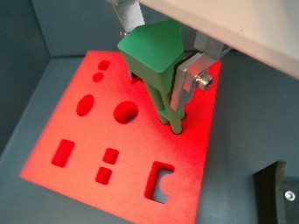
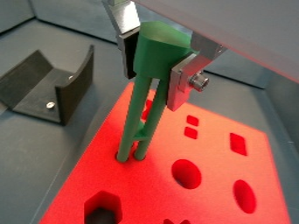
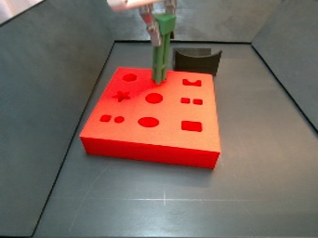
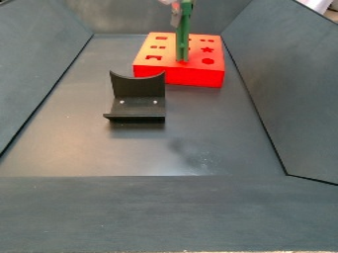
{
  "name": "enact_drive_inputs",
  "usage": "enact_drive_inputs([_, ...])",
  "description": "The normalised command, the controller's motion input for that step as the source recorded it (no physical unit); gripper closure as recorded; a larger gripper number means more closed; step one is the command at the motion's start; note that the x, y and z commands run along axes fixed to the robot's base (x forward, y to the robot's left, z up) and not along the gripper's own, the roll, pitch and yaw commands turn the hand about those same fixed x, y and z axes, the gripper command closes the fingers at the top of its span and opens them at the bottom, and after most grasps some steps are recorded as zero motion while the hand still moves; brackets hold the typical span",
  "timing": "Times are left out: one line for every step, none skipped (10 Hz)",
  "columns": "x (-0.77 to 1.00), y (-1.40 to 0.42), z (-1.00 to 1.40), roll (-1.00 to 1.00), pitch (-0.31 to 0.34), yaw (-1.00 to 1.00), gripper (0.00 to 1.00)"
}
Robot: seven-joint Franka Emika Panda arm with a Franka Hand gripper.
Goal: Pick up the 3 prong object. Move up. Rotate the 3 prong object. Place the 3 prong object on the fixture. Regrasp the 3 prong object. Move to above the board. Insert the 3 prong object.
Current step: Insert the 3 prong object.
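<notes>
My gripper [image 1: 159, 77] is shut on the wide head of the green 3 prong object [image 1: 155, 54] and holds it upright, prongs down. It also shows in a wrist view [image 2: 156, 52] and in both side views [image 3: 162, 51] [image 4: 185, 22]. The prong tips reach the top of the red board [image 1: 70, 114] near the edge that faces the fixture. I cannot tell whether they sit in a hole. The board also shows in the other views [image 2: 105, 179] [image 3: 149, 138] [image 4: 199, 72]. The dark fixture [image 2: 52, 83] stands empty beside the board [image 3: 196, 60] [image 4: 136, 96].
The board has several darker cut-outs, among them round holes [image 1: 125, 110], squares [image 1: 110, 156] and a star [image 3: 122, 95]. Grey bin walls [image 4: 53, 69] slope up around the floor. The fixture's corner [image 1: 278, 194] shows past the board's edge.
</notes>
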Motion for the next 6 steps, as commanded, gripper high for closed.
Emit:
enact_drive_inputs([0.0, 0.0, -0.37, 0.42, -0.07, 0.68, 1.0])
enact_drive_inputs([0.0, 0.09, -0.59, 0.22, -0.08, 0.59, 1.0])
enact_drive_inputs([-0.05, 0.01, -0.69, 0.16, -0.09, 0.29, 1.0])
enact_drive_inputs([-0.16, 0.0, -0.84, 0.21, -0.13, 0.27, 1.0])
enact_drive_inputs([-0.2, 0.0, -0.87, 0.2, -0.133, 0.31, 1.0])
enact_drive_inputs([-0.18, 0.0, -1.0, 0.1, -0.11, 0.34, 1.0])
